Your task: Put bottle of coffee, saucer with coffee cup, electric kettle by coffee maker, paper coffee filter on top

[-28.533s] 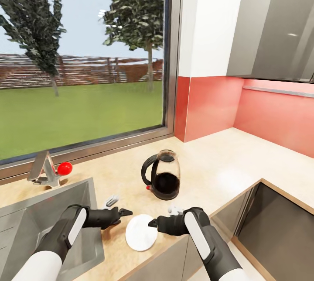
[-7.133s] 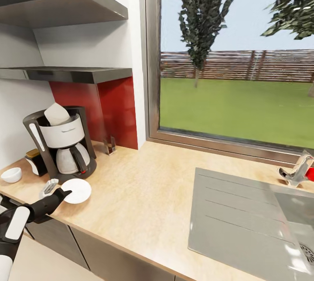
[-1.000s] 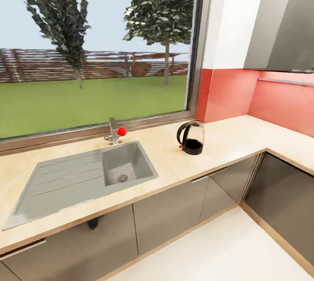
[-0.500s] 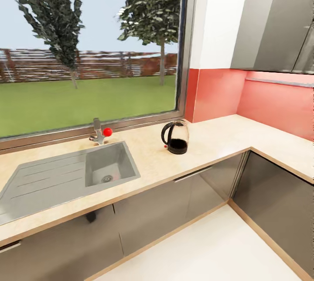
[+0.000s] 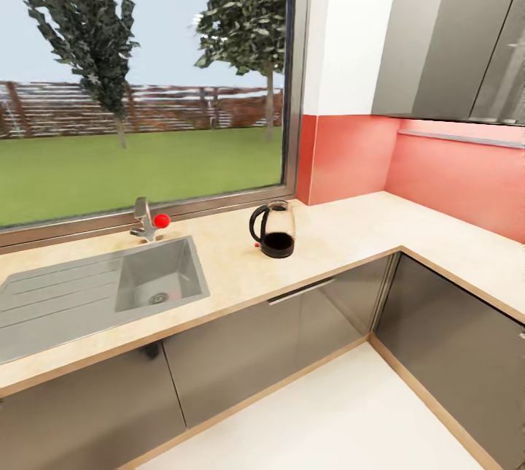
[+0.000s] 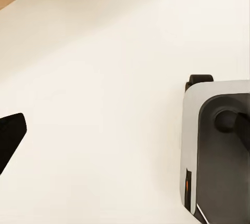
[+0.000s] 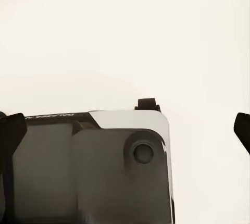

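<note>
Electric kettle (image 5: 274,230) upright on surface (image 5: 350,225), right of sink (image 5: 157,282), awaiting pickup; claws' state: open, empty.

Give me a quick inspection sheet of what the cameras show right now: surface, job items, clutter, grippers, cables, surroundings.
Surface: beige countertop runs under the window and turns a corner to the right; a steel sink is set into it.
Job's things: electric kettle stands upright on the countertop, to the right of the sink, apart from it.
Clutter: nothing seen.
Grippers: left wrist view shows one dark fingertip at the picture's edge; right wrist view shows dark fingertips at both edges, spread wide, nothing between them.
Cables: nothing seen.
Surroundings: tap with red knob behind the sink, window onto lawn and trees, red backsplash, grey wall cabinets, pale floor.
</note>
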Robot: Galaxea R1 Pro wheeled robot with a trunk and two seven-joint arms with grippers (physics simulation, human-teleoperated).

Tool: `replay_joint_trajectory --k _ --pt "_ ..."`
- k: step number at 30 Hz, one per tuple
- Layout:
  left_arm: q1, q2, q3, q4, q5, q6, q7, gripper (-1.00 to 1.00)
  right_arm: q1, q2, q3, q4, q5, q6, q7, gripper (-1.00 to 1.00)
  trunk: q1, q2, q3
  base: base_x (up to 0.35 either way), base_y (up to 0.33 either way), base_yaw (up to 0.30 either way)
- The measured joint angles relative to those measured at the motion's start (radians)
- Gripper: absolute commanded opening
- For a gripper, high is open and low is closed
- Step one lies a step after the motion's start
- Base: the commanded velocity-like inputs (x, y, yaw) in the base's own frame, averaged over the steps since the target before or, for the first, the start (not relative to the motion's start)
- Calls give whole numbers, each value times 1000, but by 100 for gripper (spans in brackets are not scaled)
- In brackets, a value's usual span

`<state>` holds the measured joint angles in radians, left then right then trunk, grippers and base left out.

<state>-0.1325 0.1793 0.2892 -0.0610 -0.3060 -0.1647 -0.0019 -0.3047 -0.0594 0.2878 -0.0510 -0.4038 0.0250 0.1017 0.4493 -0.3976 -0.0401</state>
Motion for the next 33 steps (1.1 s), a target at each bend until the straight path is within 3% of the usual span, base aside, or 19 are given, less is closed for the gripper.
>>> replay_joint_trajectory --k 15,25,30,33 --pt "0 -1 0 0 0 0 0 100 0 0 -1 0 0 0 0 100 0 0 0 0 -274 4" --pt "-1 -2 3 -12 -2 -3 1 100 0 -1 -1 2 0 0 0 100 0 0 0 0 -196 207" --pt "-11 -23 2 -47 -1 -11 0 100 0 -1 -1 1 0 0 0 100 0 0 0 0 -19 66" --pt "-15 -43 2 -136 0 -14 -5 100 0 -1 0 2 1 0 0 100 0 0 0 0 -4 12"
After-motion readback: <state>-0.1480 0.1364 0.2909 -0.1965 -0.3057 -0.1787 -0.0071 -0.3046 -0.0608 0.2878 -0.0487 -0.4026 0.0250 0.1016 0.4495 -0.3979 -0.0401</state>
